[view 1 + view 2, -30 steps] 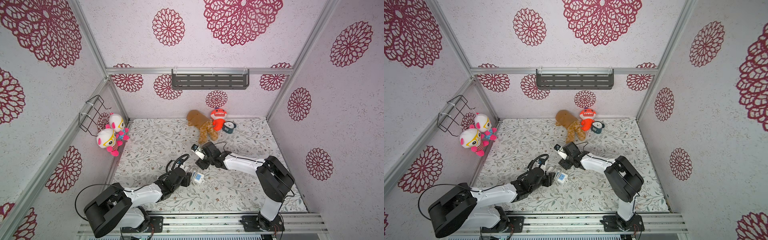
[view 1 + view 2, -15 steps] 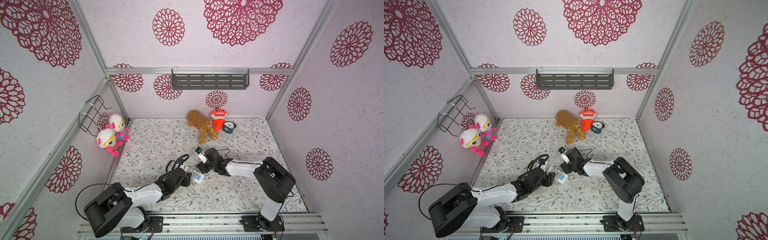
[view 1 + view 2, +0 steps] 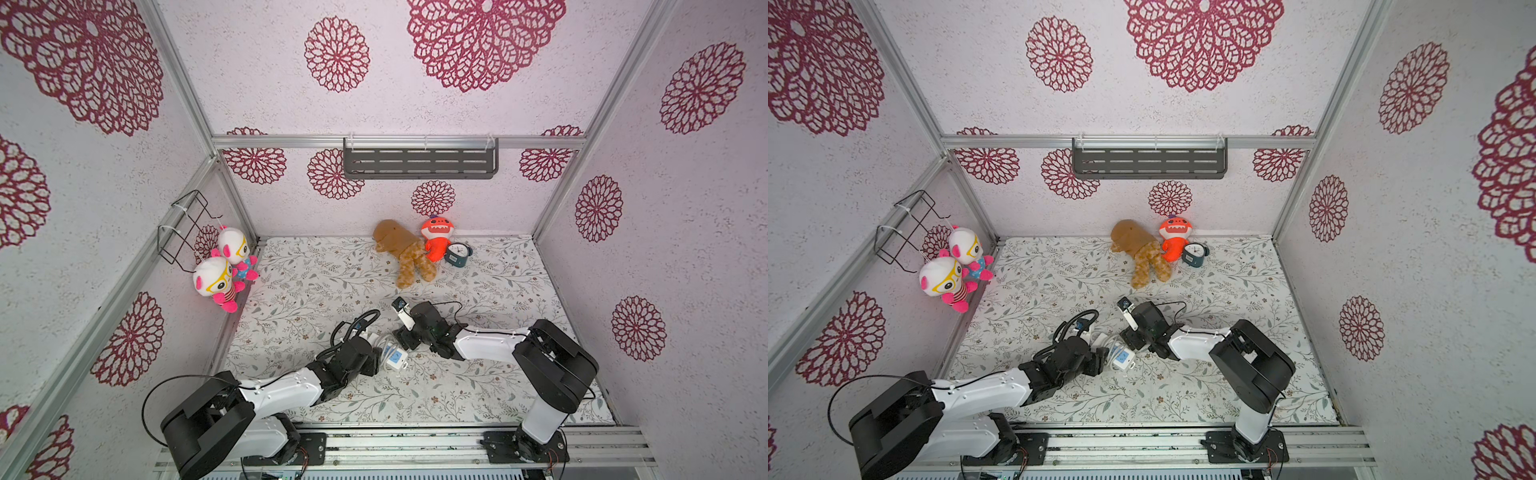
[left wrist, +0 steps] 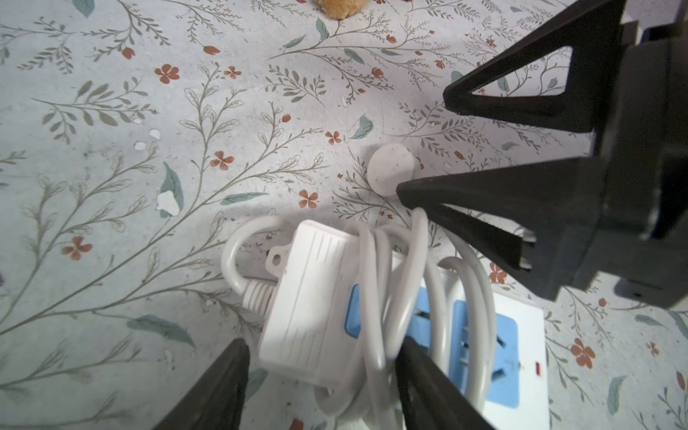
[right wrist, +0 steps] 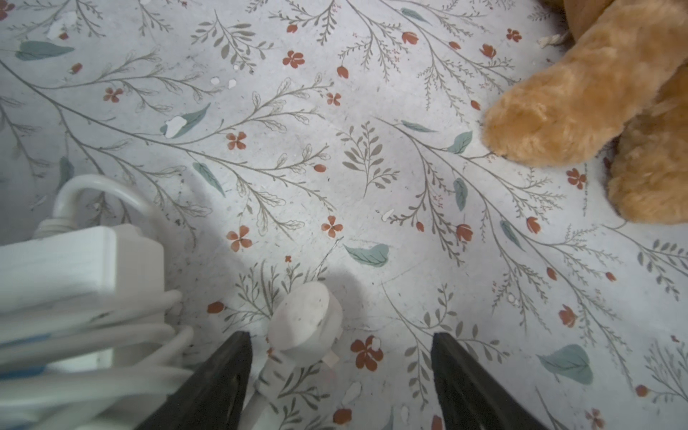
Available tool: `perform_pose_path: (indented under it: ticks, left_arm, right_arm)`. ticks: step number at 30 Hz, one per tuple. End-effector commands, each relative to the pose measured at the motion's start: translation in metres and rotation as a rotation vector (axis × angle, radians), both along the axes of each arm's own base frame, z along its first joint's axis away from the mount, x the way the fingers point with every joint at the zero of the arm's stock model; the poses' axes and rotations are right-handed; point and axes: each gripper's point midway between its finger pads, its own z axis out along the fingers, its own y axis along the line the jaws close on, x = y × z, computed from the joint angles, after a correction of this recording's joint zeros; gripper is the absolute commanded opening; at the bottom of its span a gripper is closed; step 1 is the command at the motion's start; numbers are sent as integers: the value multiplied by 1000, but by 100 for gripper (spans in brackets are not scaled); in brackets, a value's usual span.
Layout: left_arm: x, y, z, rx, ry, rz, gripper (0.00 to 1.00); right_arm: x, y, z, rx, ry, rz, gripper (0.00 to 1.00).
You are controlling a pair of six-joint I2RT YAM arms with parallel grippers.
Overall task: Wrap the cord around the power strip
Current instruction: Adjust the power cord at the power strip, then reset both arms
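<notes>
The white power strip [image 3: 395, 359] [image 3: 1121, 357] with light blue socket panels lies at the front middle of the floral table. In the left wrist view the strip [image 4: 316, 290] has several turns of the white cord [image 4: 376, 283] wound across it. My left gripper [image 4: 320, 346] [image 3: 376, 357] is part open across the wrapped end. The cord's round white plug [image 5: 305, 320] [image 4: 389, 167] rests on the table just behind the strip. My right gripper [image 5: 340, 337] [image 3: 401, 334] stands open over the plug, which lies near one finger and is not pinched.
A brown plush [image 3: 405, 257] [image 5: 577, 111], an orange plush [image 3: 436, 239] and a small clock [image 3: 457, 253] sit at the back wall. Two white-and-pink dolls [image 3: 224, 274] hang beside a wire basket [image 3: 183, 226] on the left wall. A grey shelf [image 3: 419, 164] is mounted on the back wall.
My right gripper has come forward and down towards the strip. Its jaws have widened, leaving the plug on the table. The left arm and the strip have stayed put.
</notes>
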Motion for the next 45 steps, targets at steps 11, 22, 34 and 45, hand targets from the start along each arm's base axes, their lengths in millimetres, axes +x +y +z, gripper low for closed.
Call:
perform_pose_path:
  ticks: [11, 22, 34, 45]
  left_arm:
    - [-1, 26, 25, 119, -55, 33, 69]
    - [-2, 30, 51, 79, -119, 38, 71]
    - [54, 132, 140, 120, -349, 355, 75]
    - [81, 304, 120, 178, -447, 924, 88]
  right_arm:
    - [6, 2, 38, -17, -79, 18, 84]
    - [9, 2, 54, 19, -108, 6, 86]
    - [56, -113, 102, 124, -227, -264, 99]
    - [54, -289, 88, 258, -388, -697, 99]
